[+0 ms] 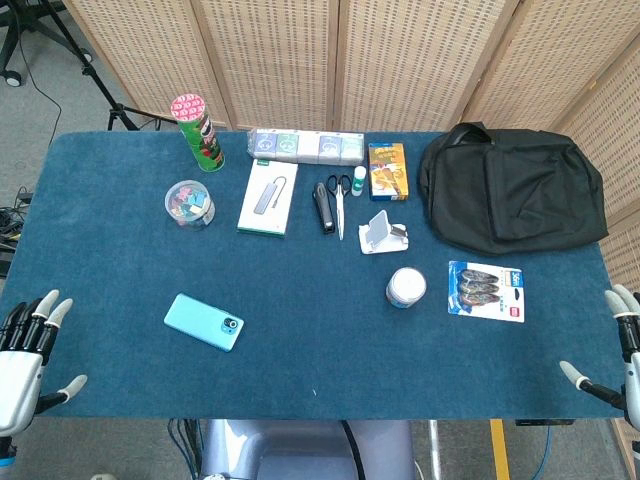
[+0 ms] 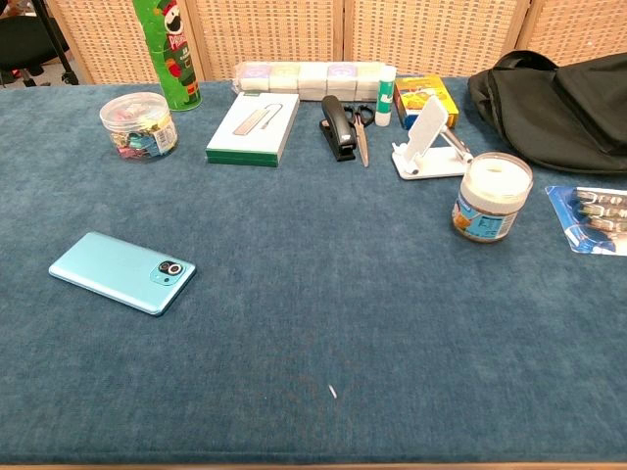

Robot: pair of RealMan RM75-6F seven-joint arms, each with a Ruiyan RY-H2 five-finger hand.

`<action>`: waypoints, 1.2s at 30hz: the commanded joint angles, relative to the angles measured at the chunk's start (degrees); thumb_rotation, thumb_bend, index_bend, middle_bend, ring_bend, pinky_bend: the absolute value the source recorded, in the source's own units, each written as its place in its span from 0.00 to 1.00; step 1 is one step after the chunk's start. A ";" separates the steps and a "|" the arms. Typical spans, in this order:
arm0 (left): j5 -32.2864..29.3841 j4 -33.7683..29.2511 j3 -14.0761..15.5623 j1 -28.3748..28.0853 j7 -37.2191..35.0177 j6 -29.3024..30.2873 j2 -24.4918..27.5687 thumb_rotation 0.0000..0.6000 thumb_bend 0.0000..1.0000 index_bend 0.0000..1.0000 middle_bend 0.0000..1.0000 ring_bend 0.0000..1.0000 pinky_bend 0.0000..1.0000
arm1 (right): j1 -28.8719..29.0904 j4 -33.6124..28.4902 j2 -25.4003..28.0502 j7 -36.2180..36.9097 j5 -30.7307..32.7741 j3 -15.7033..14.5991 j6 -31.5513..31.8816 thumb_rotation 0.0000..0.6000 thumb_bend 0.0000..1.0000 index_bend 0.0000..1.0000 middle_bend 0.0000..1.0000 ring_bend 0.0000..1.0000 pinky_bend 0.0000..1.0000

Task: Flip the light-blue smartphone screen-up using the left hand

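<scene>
None of the task appears done: the light-blue smartphone (image 1: 204, 322) lies flat on the blue table (image 1: 320, 390) with its back and camera bump facing up, so the screen is still against the cloth. It sits on its own in open cloth, well in front of the tub of coloured clips (image 1: 189, 203) and the white boxed hub (image 1: 268, 200), with nothing touching it. The left hand (image 1: 25, 350) hangs off the table's near-left corner, well apart from the phone, its fingers spread and holding nothing. The right hand (image 1: 612, 350) shows only partly at the far side from the phone, off the near-right corner; its visible fingers stand apart and seem empty too. Only the head view shows either hand; the chest view shows the phone alone, lying at a slant with the camera end toward the table's middle. Everything is left to do, as I judge it: the left hand must travel in over the edge to the phone, get fingertips under one long side of a thin slab lying flush on soft cloth, lift or tip it, and lay it down glass upward. The small jar (image 1: 406, 288) and the stationery row stand far enough from the phone not to interfere.
</scene>
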 commanded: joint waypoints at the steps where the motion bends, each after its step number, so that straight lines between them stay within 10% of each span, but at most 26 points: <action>1: 0.06 -0.03 0.03 0.05 0.07 0.08 0.00 1.00 0.00 0.00 0.00 0.00 0.00 | -0.02 -0.02 0.03 0.11 0.03 0.01 0.00 1.00 0.00 0.02 0.00 0.00 0.00; 9: -0.48 0.62 -0.03 -0.57 0.81 -1.26 -0.53 1.00 0.01 0.00 0.00 0.00 0.00 | -0.16 -0.30 0.22 0.39 -0.02 0.03 0.28 1.00 0.00 0.02 0.00 0.00 0.00; 24: -7.52 11.80 -1.66 -11.20 2.55 -20.43 -9.95 1.00 0.40 0.00 0.00 0.00 0.00 | 0.10 -0.49 0.66 1.70 1.44 0.47 -0.80 1.00 0.00 0.02 0.00 0.00 0.00; 36: -11.20 20.06 -3.67 -15.55 5.45 -24.55 -19.19 1.00 0.37 0.00 0.00 0.00 0.00 | 0.37 -0.47 0.68 2.78 1.84 0.48 -1.64 1.00 0.00 0.02 0.00 0.00 0.00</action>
